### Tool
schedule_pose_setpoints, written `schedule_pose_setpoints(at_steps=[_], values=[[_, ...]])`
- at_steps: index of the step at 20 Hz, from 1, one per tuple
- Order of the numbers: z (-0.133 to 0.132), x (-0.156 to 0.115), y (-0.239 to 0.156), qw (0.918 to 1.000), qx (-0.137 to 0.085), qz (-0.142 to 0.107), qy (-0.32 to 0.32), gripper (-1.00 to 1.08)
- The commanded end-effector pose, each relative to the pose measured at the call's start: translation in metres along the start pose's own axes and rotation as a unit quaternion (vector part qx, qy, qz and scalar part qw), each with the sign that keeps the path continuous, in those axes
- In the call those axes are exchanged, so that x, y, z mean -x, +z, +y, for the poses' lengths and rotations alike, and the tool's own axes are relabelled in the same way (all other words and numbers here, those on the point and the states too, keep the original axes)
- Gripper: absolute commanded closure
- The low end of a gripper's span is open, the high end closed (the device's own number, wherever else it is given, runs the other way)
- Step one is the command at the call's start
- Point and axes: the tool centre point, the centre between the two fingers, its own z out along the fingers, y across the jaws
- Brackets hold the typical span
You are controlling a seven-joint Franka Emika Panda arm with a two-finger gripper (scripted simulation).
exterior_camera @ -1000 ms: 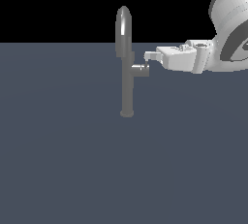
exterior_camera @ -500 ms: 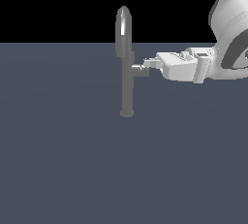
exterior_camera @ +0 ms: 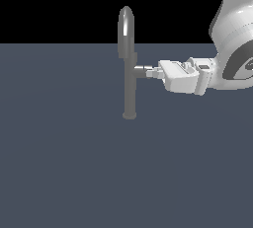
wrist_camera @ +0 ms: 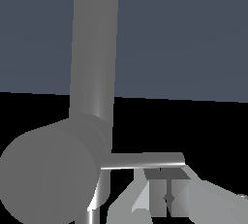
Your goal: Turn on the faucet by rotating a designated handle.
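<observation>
Grey metal throughout, the handle (exterior_camera: 140,71) is a short horizontal stub that juts from the side of the faucet (exterior_camera: 129,81) column toward the exterior view's right, about halfway up between the small round base and the start of the arched spout. In the wrist view the stub's blunt round end fills the near corner, and a thin flat lever (wrist_camera: 145,160) runs out from it crosswise, so the lever's long axis lies at a right angle to the column and roughly level.

The hand (exterior_camera: 152,73) sits directly off the free end of the stub, on the exterior view's right, at the same height as the handle. Its fingertips (exterior_camera: 154,73) reach the stub's tip; they look to be touching or just short of touching it, and the exterior view is too coarse to settle which. In the wrist view pale finger pads (wrist_camera: 145,196) lie just beside the lever's edge, on one side of it only. Whether the fingers are spread or pressed together cannot be told from either picture.

The relation that matters is this: the lever lies flat and sideways just next to the fingers, so the judgement is that a push against its broad side, swinging it about the stub's axis, is what turning calls for. The faucet stands alone on the dark blue-grey tabletop (exterior_camera: 59,172), with the white arm (exterior_camera: 237,34) coming in from the exterior view's right.
</observation>
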Motion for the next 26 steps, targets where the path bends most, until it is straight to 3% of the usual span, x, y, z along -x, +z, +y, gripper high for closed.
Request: schedule_pose_setpoints(at_steps=[1, 10, 11, 12, 26], values=[[-0.001, -0.005, 0.000, 1.0000, 0.000, 0.000, 0.002, 1.08], [-0.005, -0.053, 0.000, 0.9998, -0.002, 0.001, 0.020, 1.08], [-0.005, -0.053, 0.000, 0.9998, -0.002, 0.001, 0.020, 1.08], [-0.014, -0.015, 0.000, 0.9999, 0.005, -0.004, -0.011, 1.08], [-0.031, -0.070, 0.000, 0.9998, -0.001, 0.001, 0.019, 1.08]])
